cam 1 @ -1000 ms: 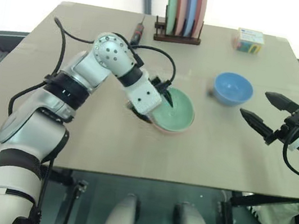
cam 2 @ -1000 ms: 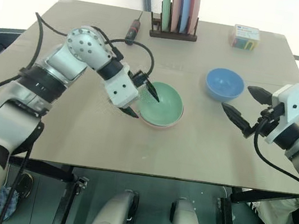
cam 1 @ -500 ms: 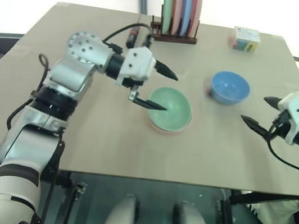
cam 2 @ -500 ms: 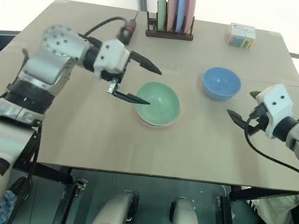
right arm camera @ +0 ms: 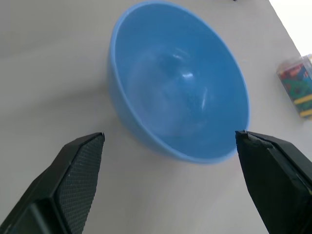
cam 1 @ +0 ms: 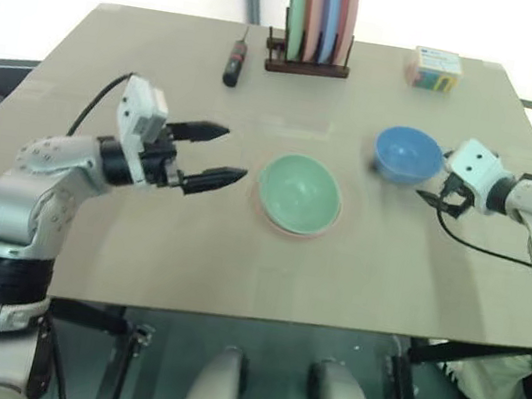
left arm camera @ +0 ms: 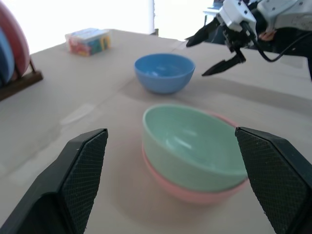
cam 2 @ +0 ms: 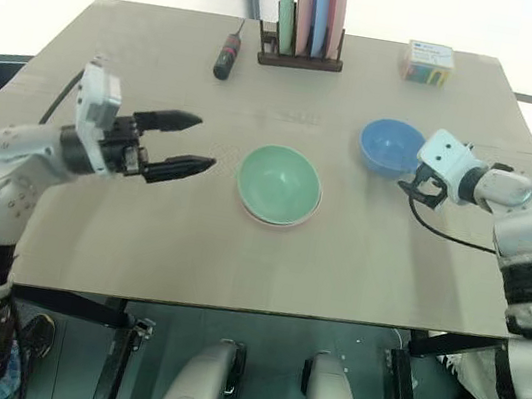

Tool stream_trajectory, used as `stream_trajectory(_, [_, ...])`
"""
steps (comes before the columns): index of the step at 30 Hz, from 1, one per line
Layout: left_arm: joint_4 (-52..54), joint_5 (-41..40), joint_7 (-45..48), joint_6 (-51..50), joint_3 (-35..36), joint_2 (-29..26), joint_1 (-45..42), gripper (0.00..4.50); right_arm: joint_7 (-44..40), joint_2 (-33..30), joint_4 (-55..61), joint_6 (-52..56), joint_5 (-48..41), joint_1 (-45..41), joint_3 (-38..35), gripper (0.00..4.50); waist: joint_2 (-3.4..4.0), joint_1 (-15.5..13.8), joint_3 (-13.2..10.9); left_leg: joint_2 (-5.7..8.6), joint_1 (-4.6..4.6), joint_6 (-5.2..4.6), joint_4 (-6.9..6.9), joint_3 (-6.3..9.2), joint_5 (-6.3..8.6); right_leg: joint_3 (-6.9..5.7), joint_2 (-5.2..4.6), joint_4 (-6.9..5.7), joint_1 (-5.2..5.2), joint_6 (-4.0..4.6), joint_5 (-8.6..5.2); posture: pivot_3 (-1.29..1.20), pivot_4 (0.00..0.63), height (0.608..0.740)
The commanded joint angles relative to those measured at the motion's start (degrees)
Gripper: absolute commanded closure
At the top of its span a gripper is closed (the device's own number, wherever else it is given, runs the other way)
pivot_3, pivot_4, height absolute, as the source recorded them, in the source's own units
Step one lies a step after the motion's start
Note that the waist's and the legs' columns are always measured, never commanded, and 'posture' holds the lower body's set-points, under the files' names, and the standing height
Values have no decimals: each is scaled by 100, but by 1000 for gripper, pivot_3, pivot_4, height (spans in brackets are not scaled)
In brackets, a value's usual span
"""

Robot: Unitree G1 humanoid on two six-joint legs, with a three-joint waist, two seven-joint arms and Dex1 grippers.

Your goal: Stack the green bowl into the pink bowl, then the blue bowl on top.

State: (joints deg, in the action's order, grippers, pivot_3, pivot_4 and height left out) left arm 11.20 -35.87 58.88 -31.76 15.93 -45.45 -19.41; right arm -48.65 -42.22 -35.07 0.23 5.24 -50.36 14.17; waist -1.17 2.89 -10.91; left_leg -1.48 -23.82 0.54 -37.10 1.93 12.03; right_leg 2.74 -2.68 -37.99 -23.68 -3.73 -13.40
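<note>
Tan table (cam 1: pixel 186 258) – pink bowl (left arm camera: pixel 195 192), blue bowl (cam 1: pixel 410 155), plate rack (cam 1: pixel 310 65), screwdriver (cam 1: pixel 234 61), box (cam 1: pixel 435 68)

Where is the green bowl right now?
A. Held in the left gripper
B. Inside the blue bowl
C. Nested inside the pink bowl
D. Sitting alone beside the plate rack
C: the green bowl sits in the pink bowl, whose rim shows beneath it, while the open left gripper stands apart from both.

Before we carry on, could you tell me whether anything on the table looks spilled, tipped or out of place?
Nothing stands out: the green bowl sits squarely nested in the pink bowl, and the blue bowl stands upright.
</note>
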Motion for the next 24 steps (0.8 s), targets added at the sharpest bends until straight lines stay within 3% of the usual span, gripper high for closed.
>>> stream_trajectory(1, [695, -408, -110, -176, 655, -173, 460, 48, -152, 274, -1024, -818, 361, -605, 197, 0, -1, -27, 0, 0, -1, 0, 0, 2, 0, -3, 0, 1, 0, 0, 0, 0, 150, 740])
stream_trajectory(10, [1205, -857, -262, -348, 1404, -230, 1407, 48, -116, 898, -3020, -1712, 971, -1519, 452, 0, 0, -42, -1, 6, -2, 1, 1, 5, 0, -5, -6, 3, 3, 2, 0, 0, 150, 740])
stream_trajectory(11, [1231, -880, -291, -355, 1439, -229, 1451, 0, -84, 937, -3125, -1736, 1002, -1579, 449, 496, 0, -39, -1, 6, -1, 1, 2, 6, 0, -6, -6, 3, 3, 2, 0, 0, 150, 740])
stream_trajectory(13, [1288, -928, -331, -368, 1498, -244, 1532, 0, -92, 967, -3282, -1822, 1073, -1678, 454, 739, 1, -31, -1, 6, 0, 1, 3, 4, 0, -4, -5, 2, 3, 2, 0, 0, 150, 740])
stream_trajectory(17, [1364, -1003, -429, -402, 1590, -275, 1621, 0, -115, 1021, -3469, -1939, 1136, -1774, 401, 2440, 1, -31, -1, 6, 2, 1, 4, 4, 0, -4, -5, 2, 3, 3, 0, 0, 150, 740])
stream_trajectory(19, [1377, -1030, -471, -403, 1603, -292, 1639, 0, -167, 1030, -3505, -1983, 1154, -1768, 393, 2910, 1, -36, -1, 6, 2, 1, 4, 4, 0, -4, -5, 2, 3, 3, 0, 0, 150, 740])
stream_trajectory(20, [1379, -1031, -483, -397, 1592, -303, 1645, 0, -184, 1029, -3514, -2004, 1164, -1761, 391, 3444, 1, -37, -1, 6, 2, 1, 4, 4, 0, -4, -5, 2, 3, 3, 0, 0, 150, 740])
stream_trajectory(22, [1381, -1045, -505, -392, 1569, -315, 1644, 0, -192, 1026, -3520, -2037, 1173, -1756, 375, 3834, 2, -35, -2, 6, 2, 1, 4, 4, 0, -4, -5, 2, 3, 3, 0, 0, 150, 740])
stream_trajectory(23, [1377, -1060, -517, -396, 1556, -318, 1629, 0, -191, 1022, -3520, -2055, 1177, -1756, 366, 4436, 2, -35, -2, 6, 1, 1, 4, 4, 0, -4, -5, 2, 3, 3, 0, 0, 150, 740])
stream_trajectory(24, [1373, -1082, -530, -401, 1547, -317, 1611, 0, -178, 1016, -3518, -2077, 1185, -1757, 362, 4473, 2, -33, -2, 6, 2, 1, 4, 4, 0, -4, -5, 2, 3, 3, 0, 0, 150, 740])
